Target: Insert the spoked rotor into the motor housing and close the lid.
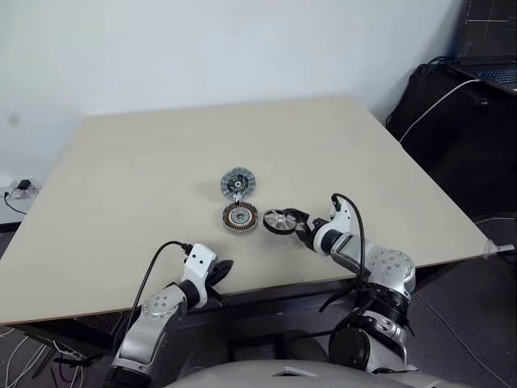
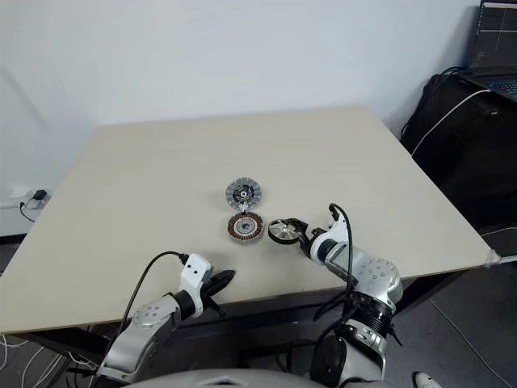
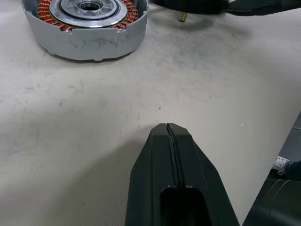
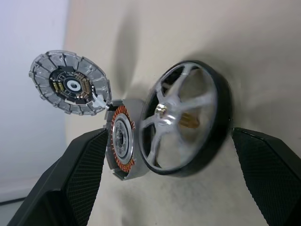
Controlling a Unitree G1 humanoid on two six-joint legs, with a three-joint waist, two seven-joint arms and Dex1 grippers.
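Observation:
The spoked rotor (image 1: 279,221), a dark-rimmed wheel with silvery spokes and a brass stub at its hub, lies on the table just right of the motor housing (image 1: 240,217). The housing is a squat round cup with copper windings. Behind it lies the lid (image 1: 238,184), ribbed face up, joined to the housing by a short white lead. My right gripper (image 1: 296,224) is open at the rotor's right side; in the right wrist view its fingers (image 4: 80,179) stand on either side of the rotor (image 4: 188,117) without touching it. My left gripper (image 1: 220,273) is shut and empty at the table's near edge, fingertips (image 3: 168,141) pointing to the right of the housing (image 3: 84,23).
The beige table (image 1: 161,162) ends just behind both wrists. A black bag (image 1: 452,121) with a white cable and a laptop (image 1: 493,73) sit off the table's far right. A wall socket (image 1: 20,187) is at the left.

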